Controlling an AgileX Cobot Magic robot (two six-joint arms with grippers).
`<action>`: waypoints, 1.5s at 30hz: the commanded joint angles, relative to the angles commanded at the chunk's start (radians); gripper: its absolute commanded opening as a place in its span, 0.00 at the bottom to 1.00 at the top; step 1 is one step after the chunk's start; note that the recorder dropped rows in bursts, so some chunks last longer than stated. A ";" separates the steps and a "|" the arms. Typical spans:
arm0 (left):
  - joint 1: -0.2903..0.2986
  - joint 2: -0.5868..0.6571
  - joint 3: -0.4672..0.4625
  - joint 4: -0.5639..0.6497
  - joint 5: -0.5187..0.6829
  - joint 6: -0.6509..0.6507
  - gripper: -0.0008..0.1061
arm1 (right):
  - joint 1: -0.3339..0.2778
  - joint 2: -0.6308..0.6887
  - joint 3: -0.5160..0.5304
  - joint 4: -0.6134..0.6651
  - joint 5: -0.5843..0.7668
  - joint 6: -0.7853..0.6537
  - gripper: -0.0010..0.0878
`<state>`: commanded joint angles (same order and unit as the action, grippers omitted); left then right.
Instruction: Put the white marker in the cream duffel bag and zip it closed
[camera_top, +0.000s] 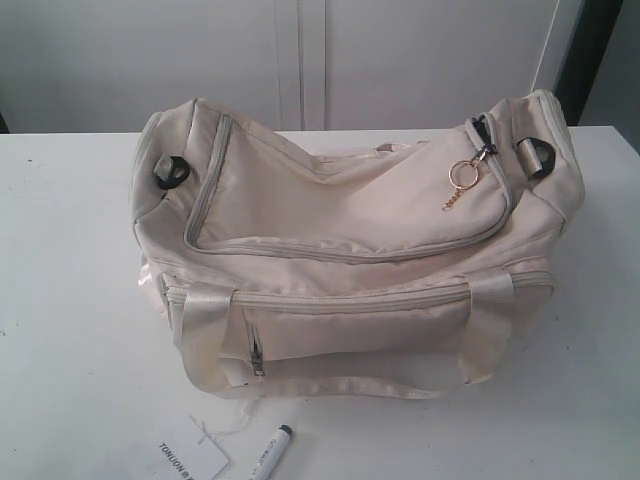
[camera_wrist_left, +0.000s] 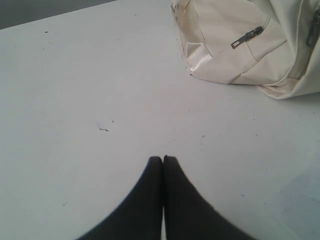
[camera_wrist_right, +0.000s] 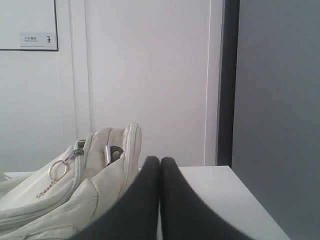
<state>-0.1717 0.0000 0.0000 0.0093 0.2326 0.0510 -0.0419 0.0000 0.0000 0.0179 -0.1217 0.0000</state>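
Note:
The cream duffel bag lies across the middle of the white table, its curved top zipper closed and a gold keyring hanging at its right end. The white marker with its dark cap lies on the table in front of the bag, at the bottom edge of the exterior view. Neither gripper shows in the exterior view. My left gripper is shut with nothing in it, over bare table, a corner of the bag beyond it. My right gripper is shut and empty beside the bag's end.
A flat white paper tag with black lettering lies just left of the marker. Black rings sit at both ends of the bag. White cabinet doors stand behind the table. The table's right edge runs close to my right gripper.

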 joint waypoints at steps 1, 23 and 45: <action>0.000 0.000 0.000 0.000 0.000 0.000 0.01 | 0.000 0.000 0.000 0.000 0.000 0.000 0.01; 0.000 0.000 0.000 0.000 0.000 0.000 0.01 | 0.000 0.000 0.000 0.000 -0.294 0.000 0.01; 0.000 0.000 0.000 0.000 0.000 0.000 0.01 | 0.000 0.000 -0.183 0.000 0.105 0.000 0.01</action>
<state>-0.1717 0.0000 0.0000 0.0093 0.2326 0.0510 -0.0419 0.0000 -0.1828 0.0179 -0.0168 0.0000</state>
